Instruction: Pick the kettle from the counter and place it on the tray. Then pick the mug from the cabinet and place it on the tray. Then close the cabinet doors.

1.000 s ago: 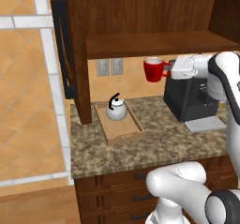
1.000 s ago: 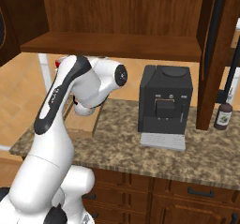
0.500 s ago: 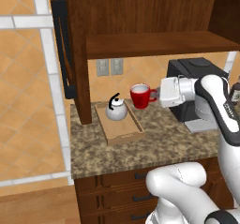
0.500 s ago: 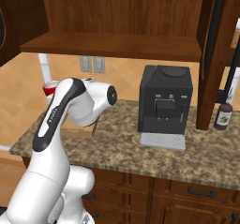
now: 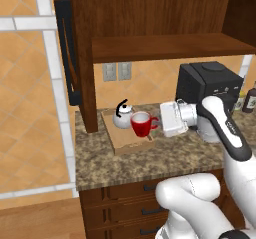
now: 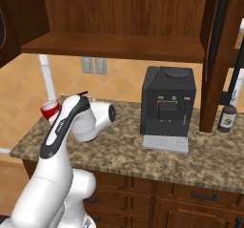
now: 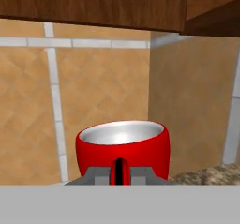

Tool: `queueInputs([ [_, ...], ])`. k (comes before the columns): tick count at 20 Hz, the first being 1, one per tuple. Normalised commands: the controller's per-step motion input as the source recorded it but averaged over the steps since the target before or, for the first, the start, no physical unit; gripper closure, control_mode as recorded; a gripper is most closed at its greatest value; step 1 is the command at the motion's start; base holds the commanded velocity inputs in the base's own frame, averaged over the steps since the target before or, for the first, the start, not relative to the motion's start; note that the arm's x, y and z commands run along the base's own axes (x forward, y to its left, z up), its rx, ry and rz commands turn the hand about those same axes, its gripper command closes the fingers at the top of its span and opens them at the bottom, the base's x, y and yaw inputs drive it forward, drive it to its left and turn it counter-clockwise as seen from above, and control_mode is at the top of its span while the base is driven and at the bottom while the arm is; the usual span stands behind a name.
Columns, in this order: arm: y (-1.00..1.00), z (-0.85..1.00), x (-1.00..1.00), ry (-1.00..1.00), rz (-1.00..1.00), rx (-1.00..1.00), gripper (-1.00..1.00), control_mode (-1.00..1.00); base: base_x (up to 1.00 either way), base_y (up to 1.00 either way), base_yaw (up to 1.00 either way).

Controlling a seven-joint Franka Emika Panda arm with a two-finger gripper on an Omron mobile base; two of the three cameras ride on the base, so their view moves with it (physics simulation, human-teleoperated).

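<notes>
At the far left, an open cabinet door (image 5: 67, 43) hangs past the surface's (image 5: 150, 160) left edge. The kettle (image 5: 122, 116) sits at the tray's (image 5: 120, 142) back. Just right of it, the mug (image 5: 141, 124) sits upright over the tray, the gripper (image 5: 159, 119) clamped on its handle. Bare granite lies between tray and coffee machine (image 5: 209, 85).

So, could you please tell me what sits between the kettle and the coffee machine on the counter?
The red mug, shut in the jaws by its handle, hangs over the tray right beside the kettle, with the gripper stretching back toward the coffee machine; the left base view shows it.
</notes>
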Motion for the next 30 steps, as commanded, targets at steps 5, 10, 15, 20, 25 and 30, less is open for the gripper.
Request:
queueInputs([
  [5,0.00,-0.41,0.37,-0.01,0.11,0.00,1.00,-1.00,0.00,0.00,0.00],
  [10,0.00,-0.40,0.47,0.00,0.07,0.00,1.00,-1.00,0.00,0.00,0.00],
  [15,-0.11,-0.30,0.57,0.00,0.04,0.00,1.00,-1.00,0.00,0.00,0.00],
  [20,-0.12,-0.32,0.60,0.00,0.04,0.00,1.00,-1.00,0.00,0.00,0.00],
  [25,-0.08,-0.37,0.53,0.00,0.04,0.00,1.00,-1.00,0.00,0.00,0.00],
  [30,-0.05,-0.34,0.45,0.00,0.04,0.00,1.00,-1.00,0.00,0.00,0.00],
])
